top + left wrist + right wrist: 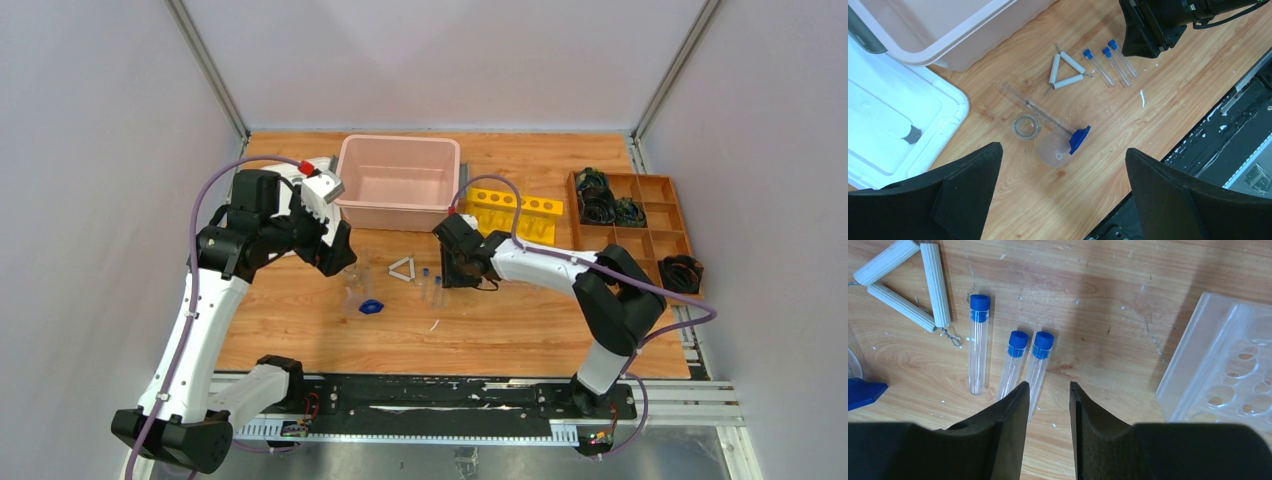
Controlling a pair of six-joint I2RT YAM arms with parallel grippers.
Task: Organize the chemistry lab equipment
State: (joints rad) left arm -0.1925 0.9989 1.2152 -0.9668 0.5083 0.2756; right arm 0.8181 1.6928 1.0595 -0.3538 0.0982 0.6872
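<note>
Starting from the white triangle frame (935, 285), lying flat on the wooden worktop (500, 330). Just to the right of it in the top view, three small blue-capped tubes (1014, 362) are lying side by side, caps all pointing the same way. The two farthest from the triangle are almost touching each other.

The right end effector (1048, 387) is hanging low over the ends of those tubes. Its jaws are showing only a narrow gap with bare wood between them. The tube farthest from the triangle is slipping out of sight behind one finger.

Beyond the tubes, away from the triangle, the clear tube rack (1218, 360) is sitting tilted, its holes in view.

On the triangle's near-left side, the clear glass beakers (1026, 126) are resting close together. The small blue piece (1079, 139) is touching the one farther from the triangle.

The left end effector (1062, 150) is hovering high above that cluster, spread wide and gripping nothing. The pink bin (948, 35) is sitting behind the triangle.
</note>
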